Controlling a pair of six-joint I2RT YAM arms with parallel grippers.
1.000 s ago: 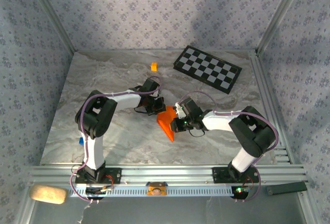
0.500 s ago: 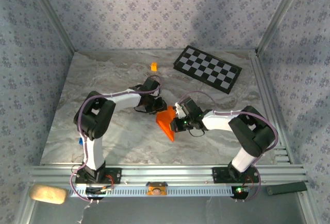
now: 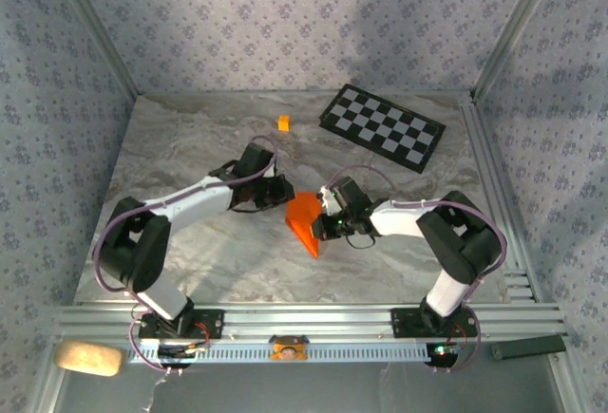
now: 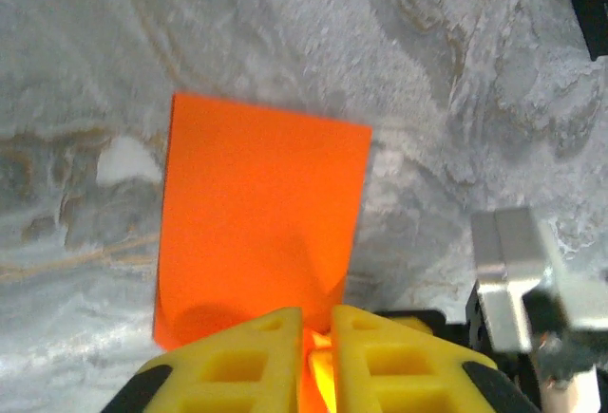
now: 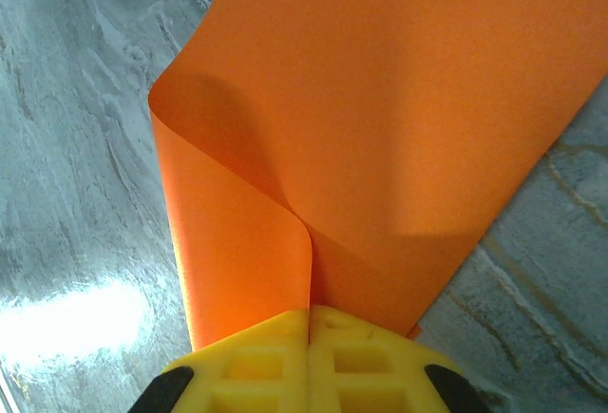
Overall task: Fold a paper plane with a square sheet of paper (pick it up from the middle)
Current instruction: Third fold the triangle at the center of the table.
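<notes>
Near the middle of the marble table (image 3: pixel 190 138) lies the square sheet of paper (image 3: pixel 302 219), bright orange and partly folded over, with both arms reaching in to it from either side. The right end effector (image 3: pixel 320 227) is at the sheet's right edge. In its wrist view, the yellow fingers (image 5: pixel 252 361) are pressed tight together on a doubled-over flap, and the paper curls up in a soft loop just ahead of them while the rest spreads flat beyond. The left end effector (image 3: pixel 282 193) hovers above the sheet at its far left corner. Seen from that wrist, its yellow fingers (image 4: pixel 237 361) are closed down to a thin slit, with the near edge of the paper showing through the slit and the rest lying flat on the table in front. Well behind them, a black-and-white checkered board (image 3: pixel 382 128) lies by the back right, and a tiny orange cube (image 3: pixel 283 122) sits to its left.
</notes>
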